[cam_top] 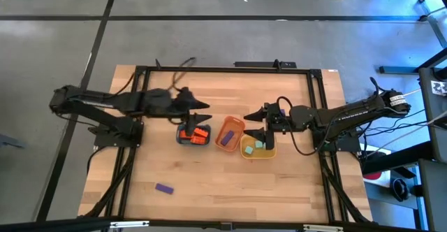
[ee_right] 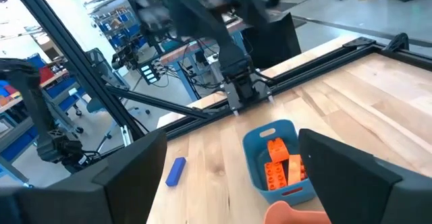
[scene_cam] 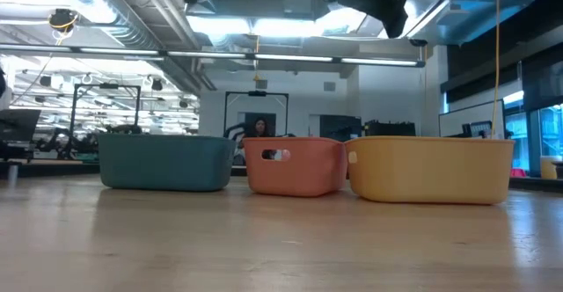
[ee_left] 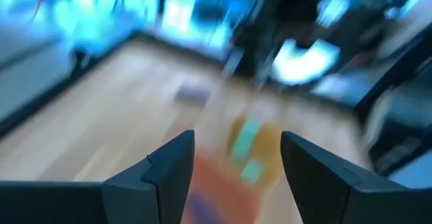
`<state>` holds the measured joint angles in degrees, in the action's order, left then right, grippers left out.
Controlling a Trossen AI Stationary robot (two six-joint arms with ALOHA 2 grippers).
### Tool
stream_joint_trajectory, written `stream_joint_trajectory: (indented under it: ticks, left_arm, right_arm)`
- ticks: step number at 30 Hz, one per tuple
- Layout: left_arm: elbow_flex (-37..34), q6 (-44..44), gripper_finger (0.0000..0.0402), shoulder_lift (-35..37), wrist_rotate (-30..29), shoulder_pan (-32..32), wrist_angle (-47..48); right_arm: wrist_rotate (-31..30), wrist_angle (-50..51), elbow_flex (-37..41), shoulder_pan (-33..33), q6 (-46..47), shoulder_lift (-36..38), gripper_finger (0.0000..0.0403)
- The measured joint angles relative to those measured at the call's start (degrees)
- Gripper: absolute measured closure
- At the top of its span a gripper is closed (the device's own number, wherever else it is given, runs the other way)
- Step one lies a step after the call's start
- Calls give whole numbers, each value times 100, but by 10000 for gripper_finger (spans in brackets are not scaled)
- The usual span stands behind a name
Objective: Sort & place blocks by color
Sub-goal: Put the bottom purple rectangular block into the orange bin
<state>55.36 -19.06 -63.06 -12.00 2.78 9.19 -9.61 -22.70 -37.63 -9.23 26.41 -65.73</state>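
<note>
Three small trays stand mid-table. The blue tray (cam_top: 183, 138) holds several orange-red blocks (cam_top: 196, 133); they also show in the right wrist view (ee_right: 280, 163). The orange tray (cam_top: 230, 124) holds a purple block (cam_top: 225, 140). The yellow tray (cam_top: 260, 154) holds mint green blocks (cam_top: 255, 147). One purple block (cam_top: 164, 188) lies alone near the table's front left and shows in the right wrist view (ee_right: 177, 171). My left gripper (cam_top: 204, 113) is open and empty above the blue tray's far side. My right gripper (cam_top: 250, 124) is open and empty above the gap between the orange and yellow trays.
A black frame (cam_top: 223, 68) runs around the wooden table top. The trays stand in a row in the low view: the blue tray (scene_cam: 165, 162), the orange tray (scene_cam: 295, 164), the yellow tray (scene_cam: 431, 167). Bare wood lies in front of the trays. A person shows far behind.
</note>
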Motion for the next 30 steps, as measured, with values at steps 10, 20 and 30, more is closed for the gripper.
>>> stream_joint_trajectory:
  ticks: [10, 20, 30]
  left_arm:
    - [-1574, -34, 191, 875, -353, 634, -2643]
    - [-1654, -156, 191, 889, -237, 654, -2689]
    - [-1617, -317, 191, 889, -187, 652, -2336]
  right_arm:
    - [4, -143, 0, 4, -287, 0, 66]
    - [24, -284, 0, 4, -461, 0, 66]
    - [22, -280, 0, 4, -463, 0, 66]
